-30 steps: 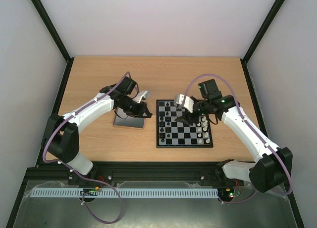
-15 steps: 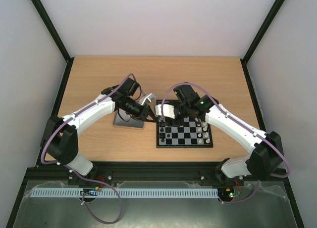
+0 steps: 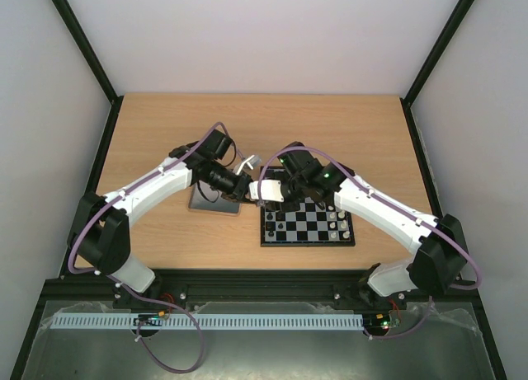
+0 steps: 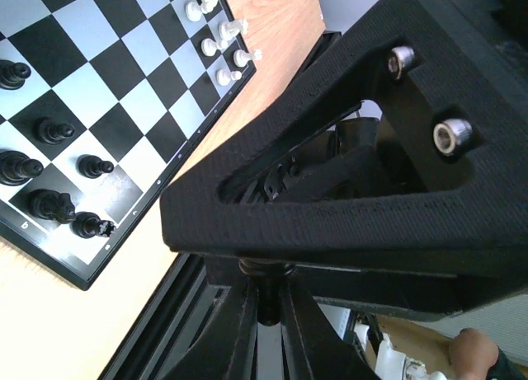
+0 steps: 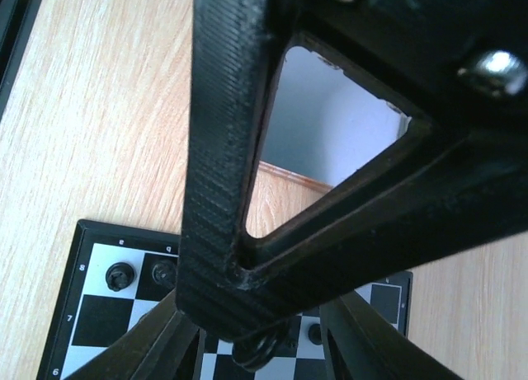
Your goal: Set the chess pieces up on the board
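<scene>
Black ribbed speck, likely a black piece (image 4: 264, 269), is pinched in the closed left gripper (image 3: 247, 185), in the air just off the board's (image 3: 307, 243) left edge near the far corner. Right gripper (image 3: 266, 192) is nose to nose with it, fingers apart either side of the piece, not clamped. Looks like a handover.

To do it well: right closes square and low on the piece, left lets go only once that grip is firm, then they part straight so nothing tips.

Other black pieces (image 4: 49, 133) stand on the board's left side, white pieces (image 3: 337, 219) on its right. Wood-grain table (image 3: 165, 124), grey tray (image 3: 216, 205) beside the board, plain white walls, black frame posts.
</scene>
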